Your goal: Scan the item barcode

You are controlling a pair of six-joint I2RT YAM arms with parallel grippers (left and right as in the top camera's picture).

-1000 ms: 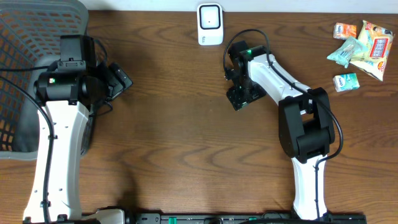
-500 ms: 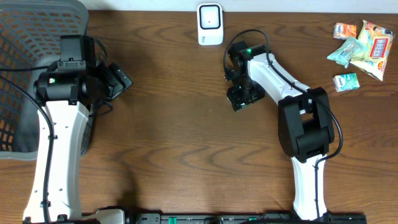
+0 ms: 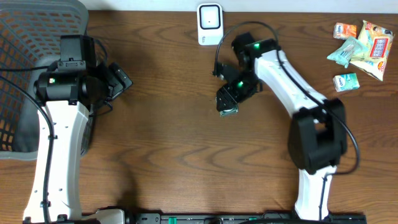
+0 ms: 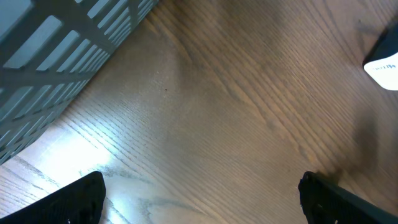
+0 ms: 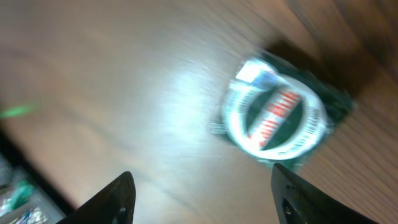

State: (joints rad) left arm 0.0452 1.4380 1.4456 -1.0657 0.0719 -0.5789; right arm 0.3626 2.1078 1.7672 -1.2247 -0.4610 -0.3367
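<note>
Wooden table (image 3: 174, 143): surface carries all items noted below.

Grey mesh basket (image 3: 25, 37): occupies the far left corner of the table, partly running out of the overhead view.

Left gripper (image 3: 117, 79): positioned just beside the basket, near the left edge. In the wrist view its fingers (image 4: 74, 199) stand wide apart with only bare wood between them; nothing held.

Right gripper (image 3: 229, 98): positioned around the middle of the table, towards the far edge. Its fingers (image 5: 118, 199) are spread, with bare table between them; nothing gripped.

Snack packets (image 3: 360, 46): a loose cluster at the far right corner.

White scanner (image 3: 210, 23): stands at the middle of the far edge.

Round green-and-white packet (image 5: 277, 115): lies flat on the table just ahead of the right gripper's fingertips, untouched. Label blurred and unreadable.
</note>
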